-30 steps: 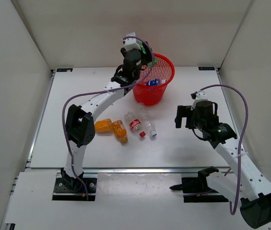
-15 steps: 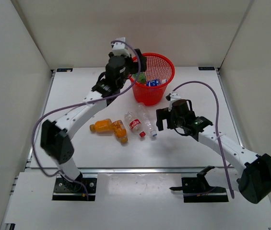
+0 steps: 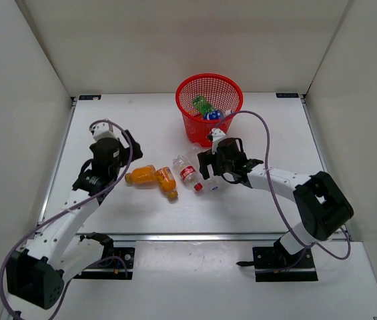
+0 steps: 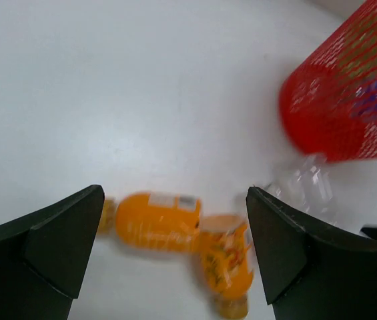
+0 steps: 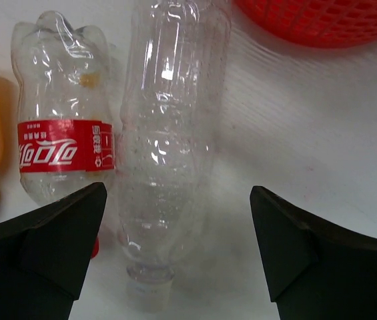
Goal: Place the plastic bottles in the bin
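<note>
The red mesh bin (image 3: 225,85) stands at the back with a green bottle (image 3: 202,105) and a blue-labelled bottle (image 3: 214,115) inside. Two orange bottles (image 3: 143,175) (image 3: 168,183), a clear red-labelled bottle (image 3: 188,171) and a clear unlabelled bottle (image 3: 209,179) lie in front of it. My left gripper (image 3: 117,155) is open and empty, left of the orange bottles (image 4: 153,220) (image 4: 231,267). My right gripper (image 3: 216,165) is open above the unlabelled bottle (image 5: 171,133), whose neck lies between the fingers, untouched. The red-labelled bottle (image 5: 61,147) lies just left of it.
White walls enclose the table on the left, back and right. The bin's wall shows at the upper right of the left wrist view (image 4: 345,107) and at the top of the right wrist view (image 5: 321,17).
My left gripper, holding the green bottle over the bin a second ago, has let it drop in and swung back to the near left. My right arm has moved left to the clear bottles.
</note>
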